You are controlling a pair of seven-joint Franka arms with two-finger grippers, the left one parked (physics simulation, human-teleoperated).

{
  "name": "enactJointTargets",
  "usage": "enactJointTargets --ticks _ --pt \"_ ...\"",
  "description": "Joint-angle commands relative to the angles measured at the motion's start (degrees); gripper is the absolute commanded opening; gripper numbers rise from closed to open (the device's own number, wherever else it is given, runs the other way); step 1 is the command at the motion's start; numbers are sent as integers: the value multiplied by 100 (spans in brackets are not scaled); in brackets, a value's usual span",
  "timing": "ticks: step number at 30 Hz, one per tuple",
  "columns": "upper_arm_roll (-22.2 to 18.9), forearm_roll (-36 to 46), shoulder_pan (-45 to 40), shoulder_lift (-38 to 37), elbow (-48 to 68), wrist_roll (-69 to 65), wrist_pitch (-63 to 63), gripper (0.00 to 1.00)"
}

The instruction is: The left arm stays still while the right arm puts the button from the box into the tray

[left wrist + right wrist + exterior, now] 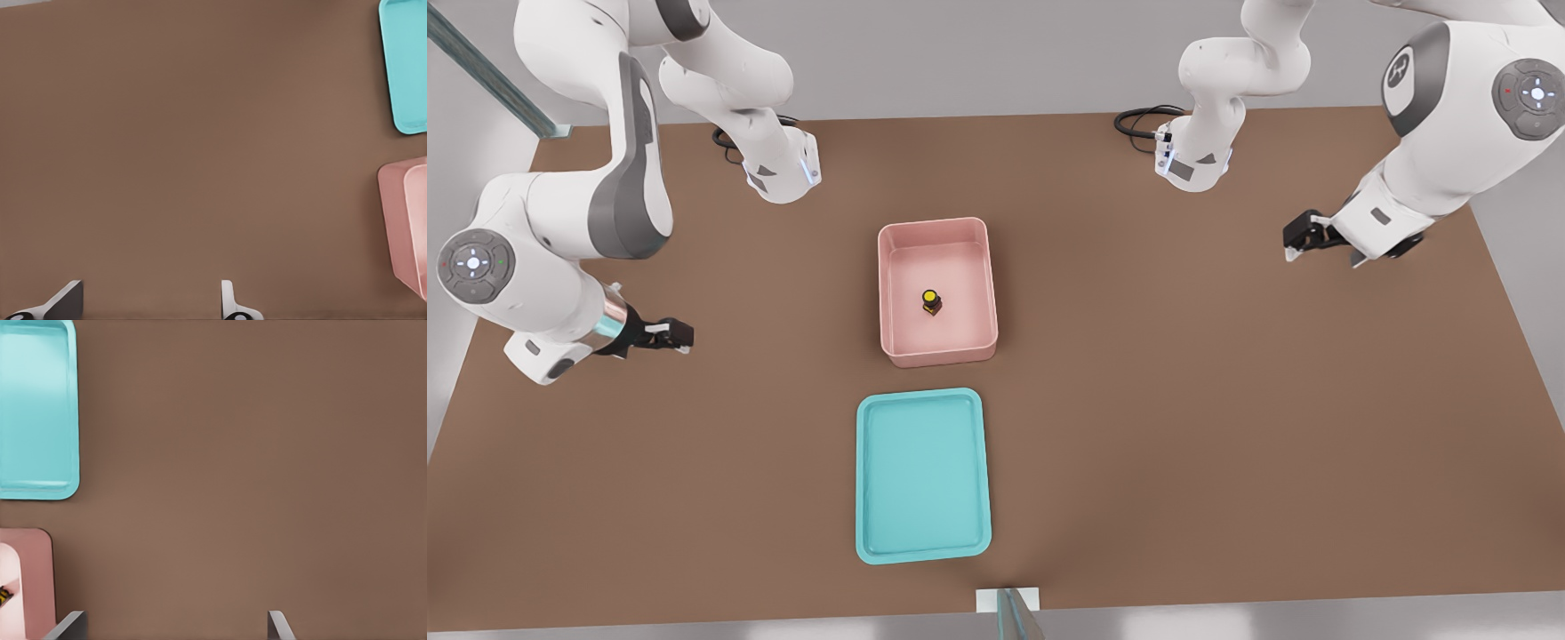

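- Brown flat table top (1183, 427): carries both containers near its middle; wide bare surface lies on either side of them.
- White jointed right arm (1449, 116): reaches in from the front view's right, well apart from the containers.
- Turquoise shallow rectangular plastic tray (923, 476): low rim, nothing inside; it sits near the table's close edge, just beside the box with a strip of table between them.
- Pale pink deep-walled rectangular plastic box (937, 291): holds one item.
- Black two-finger gripper (1294, 242): hovers over bare table, fingers spread apart, holding nothing.
- Tiny yellow-capped push-button on a dark blocky base (931, 302): stands upright near the box floor's centre, clear of all walls.
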Motion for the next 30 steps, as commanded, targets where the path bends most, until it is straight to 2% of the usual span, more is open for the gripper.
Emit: enactJointTargets --ticks 1,2,3,6,10,13,14,16,20,25,27,30 --pt "0 -8 1 -10 -29 -70 213 100" --pt "44 -25 115 -10 -204 0 274 100" --pt "290 -52 343 -10 -415 447 388 100" --pt "1590 -148 721 -1 -995 2846 994 100" --pt "2725 -614 1055 51 -2050 5027 2339 100" --pt "2927 -1387 1477 429 -2445 5062 3227 100" --pt "3015 -1528 1512 517 -2674 5054 3719 100" --pt "3015 -1519 1758 851 -2683 5054 3939 100" --pt "3015 -2073 1767 904 -3500 5027 4475 100" --pt "2997 -3163 1714 992 -4107 4983 5222 100" --pt "2936 -3655 1530 992 -4529 4861 5881 100" --pt "2936 -3690 1459 983 -4643 4649 5952 100"
